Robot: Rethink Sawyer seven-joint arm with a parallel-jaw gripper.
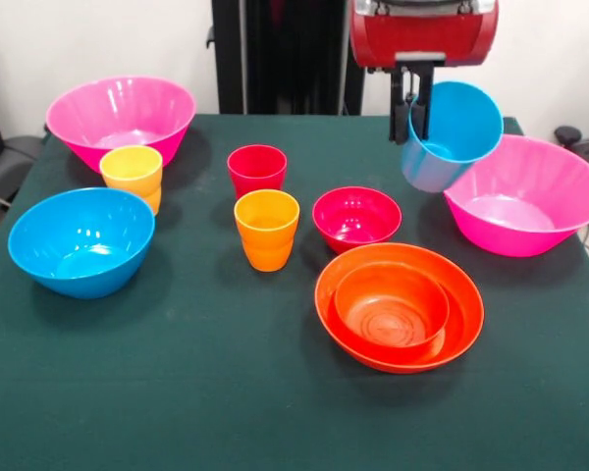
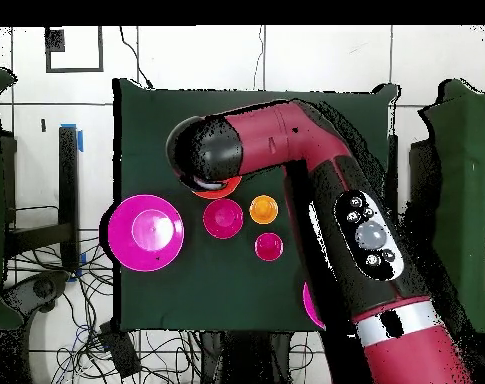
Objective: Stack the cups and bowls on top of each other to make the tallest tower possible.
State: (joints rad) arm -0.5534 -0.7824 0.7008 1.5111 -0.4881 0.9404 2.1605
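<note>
Nearest the camera: small orange bowl (image 1: 391, 304) nested in wide shallow orange bowl (image 1: 400, 307), the only stack so far. Tool (image 1: 418, 110) clamps the rim of the blue cup (image 1: 453, 134), which hangs tilted in the air in front and to the left of the right pink bowl (image 1: 526, 196), clear of the counter (image 1: 177, 392). Step in hand, I judge: carrying the blue cup to a stack; next move calls for choosing a base and levelling the cup first. Beyond the orange stack: crimson bowl (image 1: 356, 217), orange cup (image 1: 266, 229), red cup (image 1: 256, 169), yellow cup (image 1: 132, 175), blue bowl (image 1: 81, 241), left pink bowl (image 1: 121, 118). Count: four cups, six bowls.
</note>
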